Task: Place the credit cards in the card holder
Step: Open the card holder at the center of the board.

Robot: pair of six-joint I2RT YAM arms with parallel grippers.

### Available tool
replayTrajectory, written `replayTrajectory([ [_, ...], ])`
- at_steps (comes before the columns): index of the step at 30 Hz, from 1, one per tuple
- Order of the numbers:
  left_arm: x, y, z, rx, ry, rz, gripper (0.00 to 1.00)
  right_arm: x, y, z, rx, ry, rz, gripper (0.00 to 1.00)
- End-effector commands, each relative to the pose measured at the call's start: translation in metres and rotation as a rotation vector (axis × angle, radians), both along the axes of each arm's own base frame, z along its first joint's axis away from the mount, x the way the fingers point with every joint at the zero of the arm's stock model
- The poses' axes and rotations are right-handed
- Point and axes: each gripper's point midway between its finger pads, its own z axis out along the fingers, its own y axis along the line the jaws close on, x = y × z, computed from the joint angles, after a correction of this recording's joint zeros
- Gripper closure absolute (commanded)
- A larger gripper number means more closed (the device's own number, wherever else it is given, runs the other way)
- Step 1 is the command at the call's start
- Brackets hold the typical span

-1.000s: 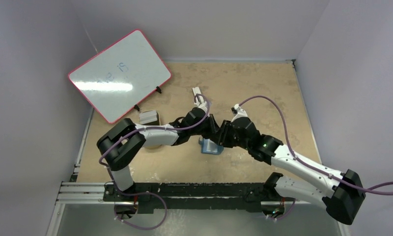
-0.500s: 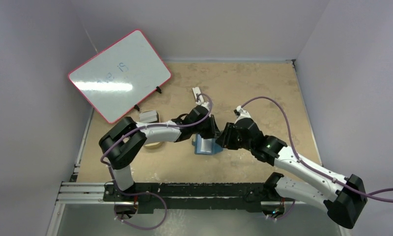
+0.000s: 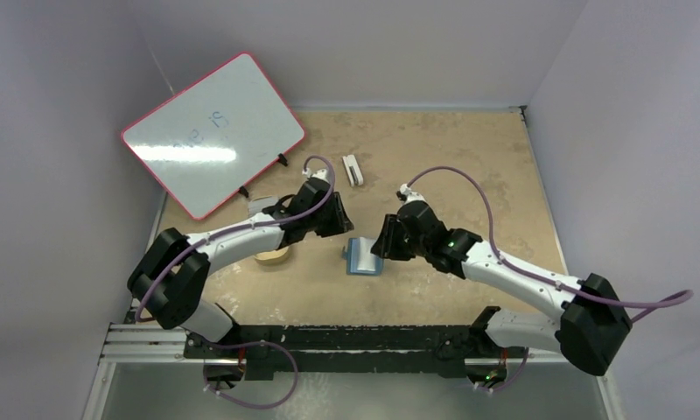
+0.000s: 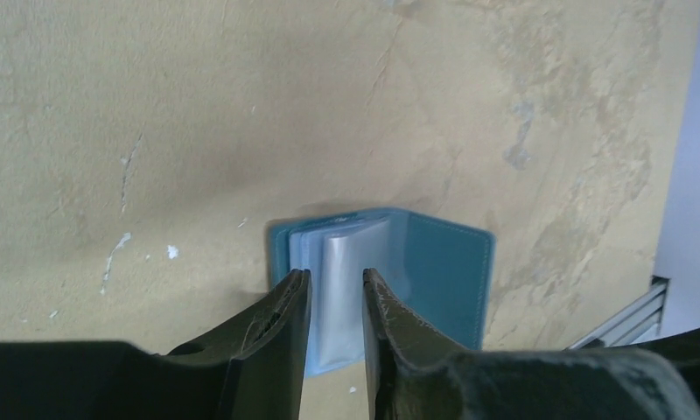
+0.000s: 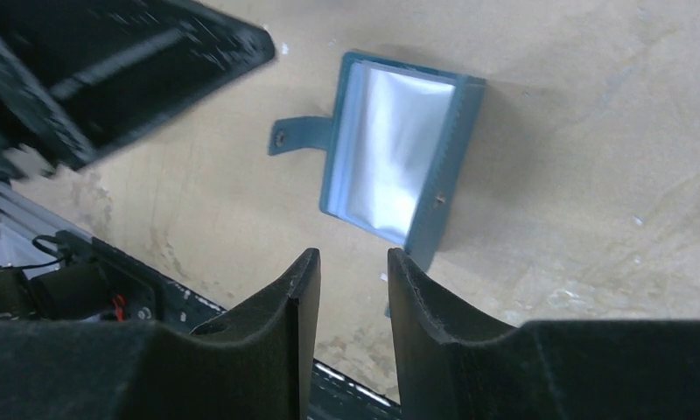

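Observation:
The teal card holder (image 3: 362, 256) lies open on the table, clear pockets up. It shows in the left wrist view (image 4: 434, 271) and in the right wrist view (image 5: 399, 171), with its snap strap (image 5: 298, 137) spread to one side. My left gripper (image 3: 336, 220) is just up-left of it, slightly open and empty (image 4: 336, 276). My right gripper (image 3: 383, 242) is just right of it, slightly open and empty (image 5: 353, 255). A grey stack of credit cards (image 3: 259, 203) peeks out behind my left arm.
A red-framed whiteboard (image 3: 211, 131) leans at the back left. A small white block (image 3: 353, 169) lies behind the grippers. A tan rounded tray (image 3: 272, 255) sits under my left forearm. The black rail (image 3: 329, 337) runs along the near edge.
The left gripper has drawn back from the card holder, up and to the left. The holder now lies free and open between the grippers, shifted slightly left.

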Motion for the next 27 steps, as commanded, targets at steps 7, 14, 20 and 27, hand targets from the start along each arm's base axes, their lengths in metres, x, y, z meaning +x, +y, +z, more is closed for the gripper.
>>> replayTrajectory([
  [7,-0.017,0.010,-0.026,0.063,0.020,-0.068,0.67,0.029,0.044,0.042,0.125,-0.081,0.054,0.63],
  [14,-0.023,0.001,-0.046,0.051,0.079,-0.109,0.62,0.030,0.027,-0.014,-0.050,0.012,0.024,0.59],
  [20,-0.022,0.000,-0.050,0.040,0.075,-0.099,0.61,0.024,0.007,-0.035,-0.101,0.042,-0.026,0.57],
  [27,-0.025,-0.010,-0.054,-0.017,0.092,-0.115,0.58,0.020,-0.002,-0.050,-0.075,0.061,-0.055,0.58],
])
